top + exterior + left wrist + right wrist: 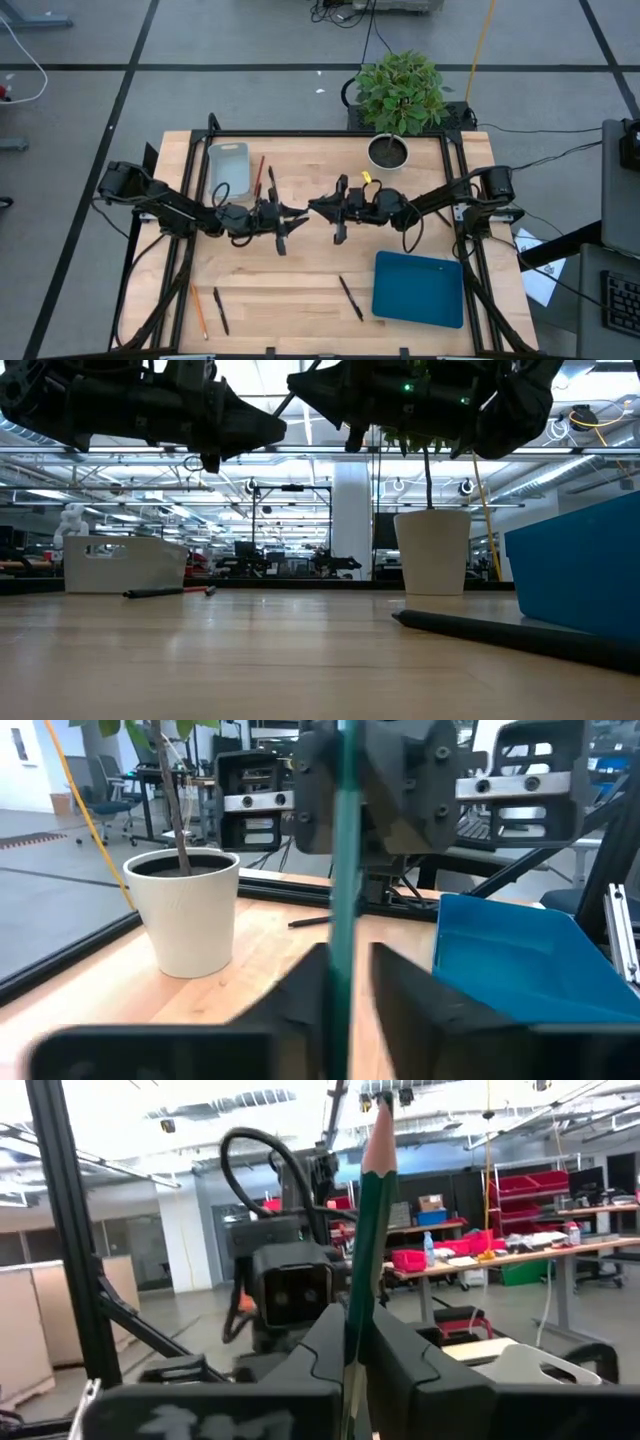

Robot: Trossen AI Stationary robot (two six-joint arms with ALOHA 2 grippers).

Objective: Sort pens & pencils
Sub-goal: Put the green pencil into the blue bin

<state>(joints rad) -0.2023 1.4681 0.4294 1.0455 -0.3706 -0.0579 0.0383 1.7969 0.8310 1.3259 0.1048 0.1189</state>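
Note:
Both grippers meet above the table's middle, lifted clear of it. My left gripper and my right gripper face each other tip to tip, the right one shut on a green pencil, the left one opening around it. On the table lie an orange pencil and a black pen near the left front, and another pen beside the blue tray. A red pencil and a pen lie beside the white bin. My left gripper is letting go of the green pencil's shaft between its two fingers, which lie across it; the pencil runs past them on both sides, clear of the table. My right gripper pinches the same pencil higher on its shaft between its two fingers; the sharpened tip sticks out well beyond them.
A white bin stands at the far left, a blue tray at the near right, and a white plant pot at the far middle. Bare wood lies below and in front of the grippers.

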